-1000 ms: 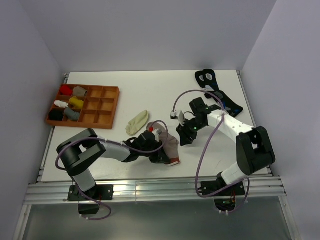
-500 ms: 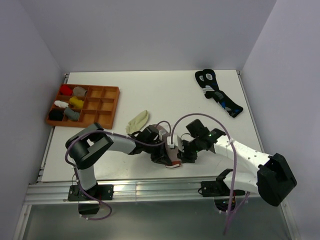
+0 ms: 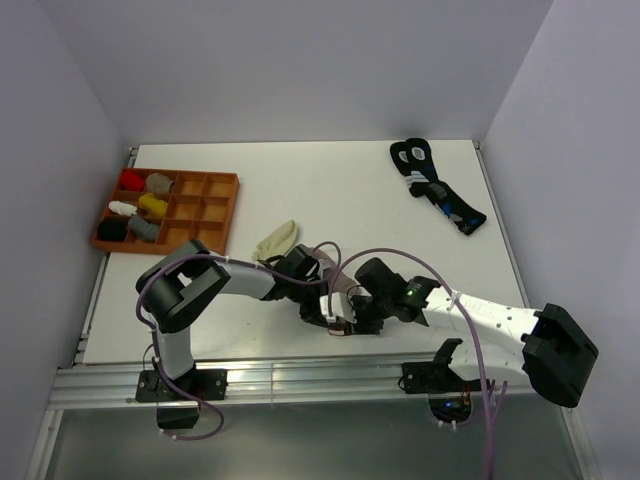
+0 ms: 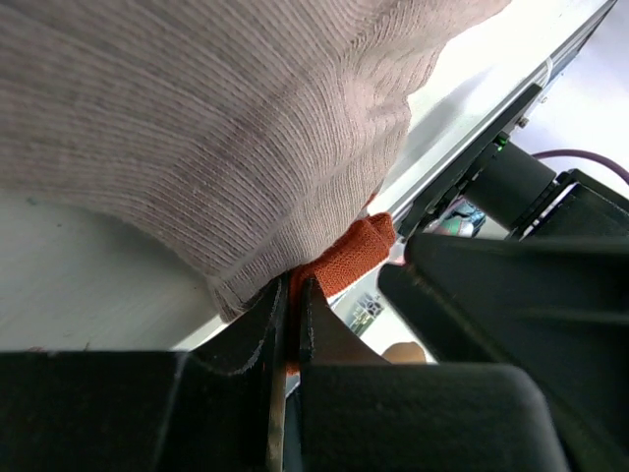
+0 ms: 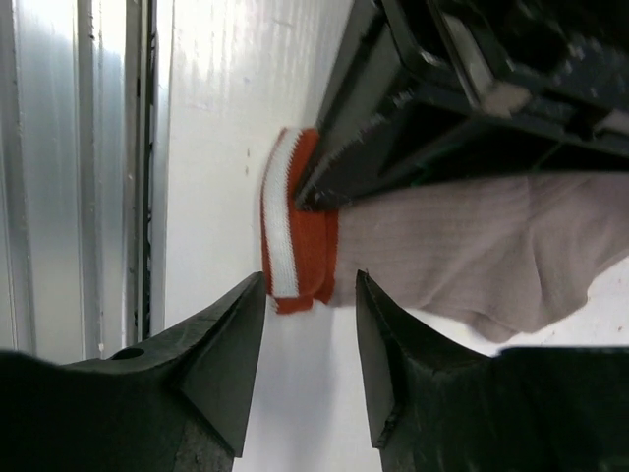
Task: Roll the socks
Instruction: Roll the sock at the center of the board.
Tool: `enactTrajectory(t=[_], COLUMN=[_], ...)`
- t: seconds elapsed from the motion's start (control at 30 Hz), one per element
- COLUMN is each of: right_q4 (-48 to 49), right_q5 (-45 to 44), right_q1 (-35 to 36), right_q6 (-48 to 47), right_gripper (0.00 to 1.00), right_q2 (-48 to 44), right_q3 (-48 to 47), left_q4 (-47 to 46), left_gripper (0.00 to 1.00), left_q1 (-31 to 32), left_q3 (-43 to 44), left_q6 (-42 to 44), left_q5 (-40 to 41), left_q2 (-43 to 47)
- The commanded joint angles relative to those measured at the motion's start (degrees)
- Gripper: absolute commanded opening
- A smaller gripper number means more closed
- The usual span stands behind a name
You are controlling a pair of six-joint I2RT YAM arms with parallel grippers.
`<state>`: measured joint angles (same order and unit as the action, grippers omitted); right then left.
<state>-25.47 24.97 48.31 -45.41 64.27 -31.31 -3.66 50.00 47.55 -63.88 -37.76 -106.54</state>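
Note:
The taupe sock point(image 4: 197, 128) lies bunched near the table's front edge, its red-and-white striped cuff point(image 5: 295, 226) pointing at the rail. My left gripper point(image 4: 293, 295) is shut on the red cuff edge, seen from above as point(image 3: 320, 302). My right gripper point(image 5: 310, 280) stands open just in front of the cuff, one finger on each side, not touching it; in the top view it is point(image 3: 357, 312) beside the left one. The pale cream sock point(image 3: 275, 242) lies loose behind the left arm. Both arms hide most of the taupe sock point(image 3: 338, 298) from above.
An orange compartment tray point(image 3: 200, 236) with small sock bundles stands at the back left. A pair of black socks point(image 3: 437, 188) with blue-and-white marks lies at the back right. The metal rail point(image 5: 88, 177) runs along the table's front edge, close to the cuff.
My right arm has swung from mid-table down and left to the cuff, its jaws opening wider. The left gripper has held the taupe sock in place.

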Motion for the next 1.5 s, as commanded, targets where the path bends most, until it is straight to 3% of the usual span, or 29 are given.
enactTrajectory(t=[0.0,0.13,0.73,0.83,0.87,0.97,1.1,1.47], right_q4=[4.20,3.68,7.63,8.95,8.95,8.08,6.15,-4.40], right_q5=[-2.21,-2.65,-7.48,-8.36,-8.53,-8.01,-5.82,1.65], right_q1=[2.74,3.98,8.73,8.81,8.73,8.64,7.85,2.84], right_q6=[1.28,1.29,2.34,2.96,2.96,3.05,2.78,1.55], right_gripper=[0.49,0.44,0.44,0.31,0.22,0.11,0.06,0.04], right_q2=[-1.08,-0.81,5.86,6.39,6.57,6.66,7.18,16.49], right_q3=[0.72,0.55,1.34,1.51,1.43,1.08,0.73,-6.47], left_q4=[5.94,5.68,5.69,4.81,4.28,1.21,-3.01,-24.19], left_gripper=[0.00,0.00,0.00,0.00,0.01,0.04,0.16,0.27], left_q1=[-0.51,-0.95,-1.57,-1.66,-1.66,-1.57,-2.01,-4.47], left_q3=[-0.18,-0.09,1.32,0.62,0.35,-1.14,-4.38,-14.06], left_q6=[2.79,2.88,3.50,3.23,3.06,1.57,-0.36,-3.62], left_q5=[3.30,2.78,1.72,1.46,1.29,1.37,3.21,7.60], left_q2=[-1.92,-2.44,-3.59,-3.41,-3.32,-2.53,0.53,4.94])
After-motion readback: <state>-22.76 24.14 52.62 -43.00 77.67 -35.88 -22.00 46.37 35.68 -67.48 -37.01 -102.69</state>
